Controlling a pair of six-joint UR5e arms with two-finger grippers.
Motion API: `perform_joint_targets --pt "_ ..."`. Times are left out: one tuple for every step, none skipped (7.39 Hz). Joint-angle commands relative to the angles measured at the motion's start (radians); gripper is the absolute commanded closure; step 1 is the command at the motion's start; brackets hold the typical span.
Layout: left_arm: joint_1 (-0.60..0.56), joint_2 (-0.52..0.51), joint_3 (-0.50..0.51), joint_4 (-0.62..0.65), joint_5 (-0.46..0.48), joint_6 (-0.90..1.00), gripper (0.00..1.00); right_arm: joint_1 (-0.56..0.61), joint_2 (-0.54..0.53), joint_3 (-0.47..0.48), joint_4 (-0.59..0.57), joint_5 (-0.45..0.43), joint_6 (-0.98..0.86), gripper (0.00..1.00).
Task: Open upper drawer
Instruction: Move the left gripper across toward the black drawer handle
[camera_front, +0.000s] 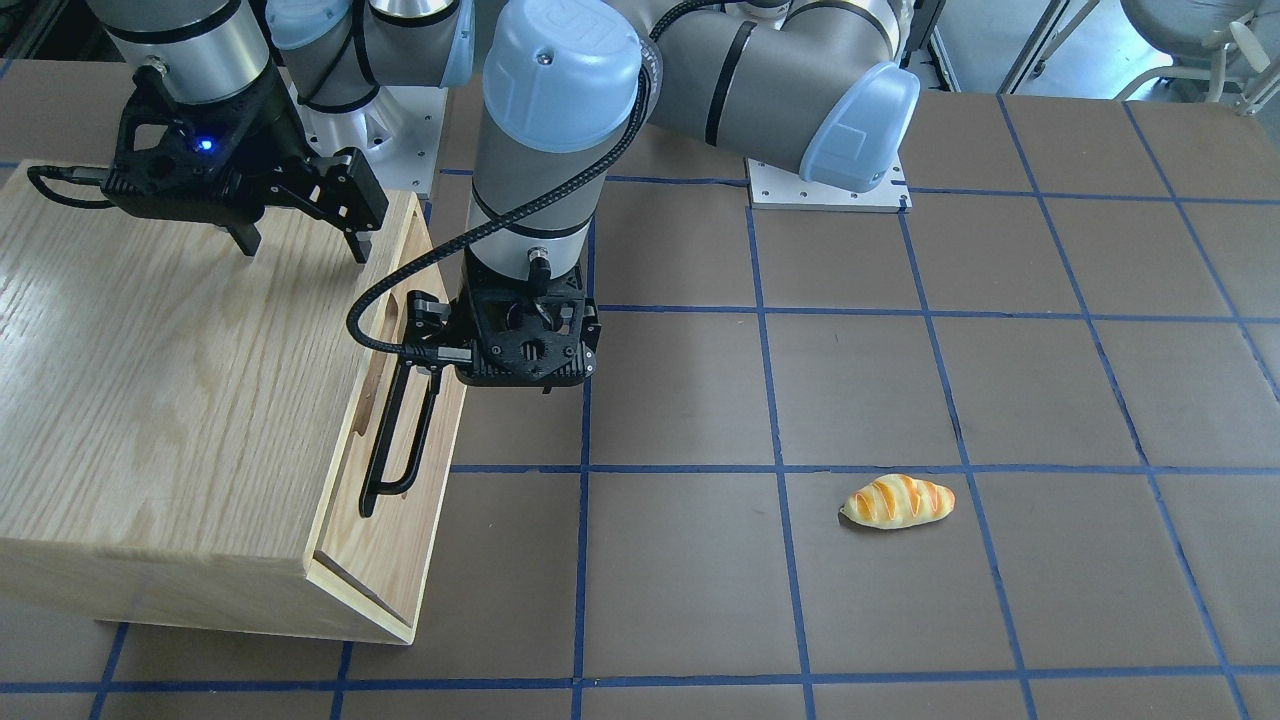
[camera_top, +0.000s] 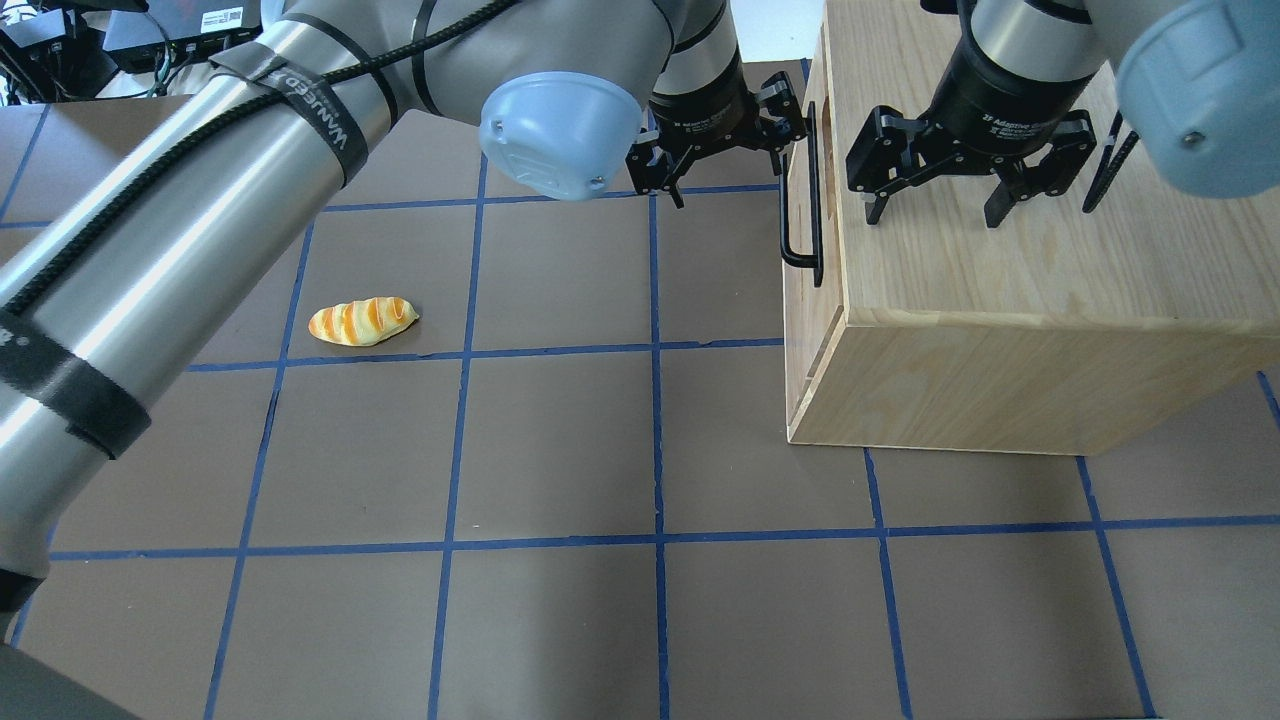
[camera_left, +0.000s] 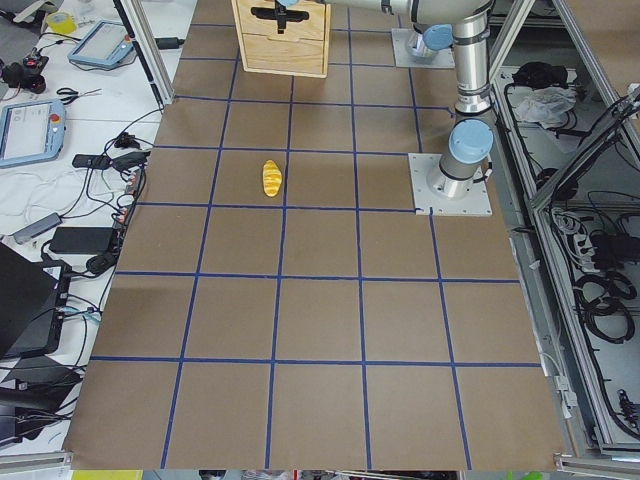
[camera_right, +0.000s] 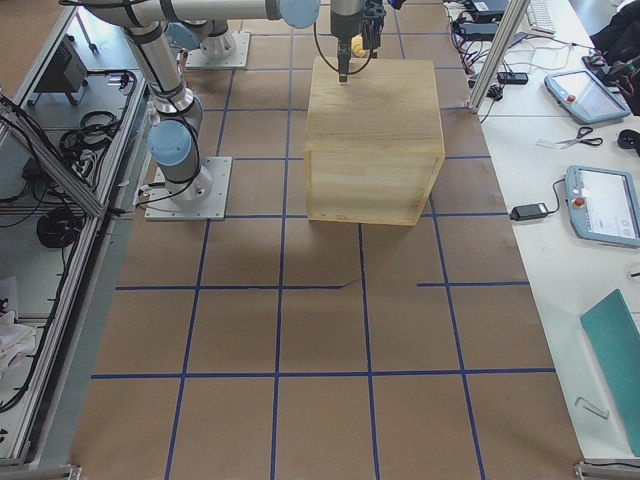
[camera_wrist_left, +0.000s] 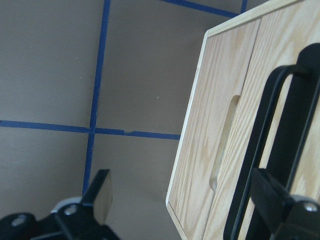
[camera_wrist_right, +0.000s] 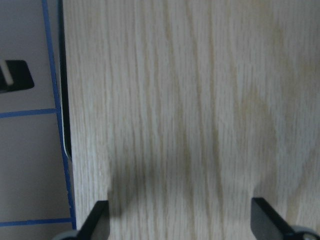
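- Pale-wood upper drawer (camera_left: 256, 28), at the top of the oak-grain wooden cabinet (camera_front: 150, 380) front, looks flush or nearly so. I judge the pull is not yet made.
- Long black metal bar handle (camera_top: 784, 225) on that front is not clamped.
- Left gripper (camera_wrist_left: 182, 185), at the handle's far end beside the cabinet front, is spread wide. One finger overlaps the bar, but contact is unclear.
- Right gripper (camera_top: 932, 215) hangs spread over the cabinet top, holding nothing.
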Motion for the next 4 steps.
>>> perform_joint_targets --pt "-0.010 -0.017 0.003 0.011 -0.009 -0.007 0.00 0.000 0.000 0.000 0.000 0.000 0.000 0.00" --pt "-0.010 -0.018 0.003 0.012 -0.018 -0.007 0.00 0.000 0.000 0.000 0.000 0.000 0.000 0.00" --pt "-0.019 -0.020 0.003 0.012 -0.018 -0.009 0.00 0.000 0.000 0.000 0.000 0.000 0.000 0.00" --pt "-0.022 -0.024 0.003 0.012 -0.018 -0.009 0.00 0.000 0.000 0.000 0.000 0.001 0.000 0.00"
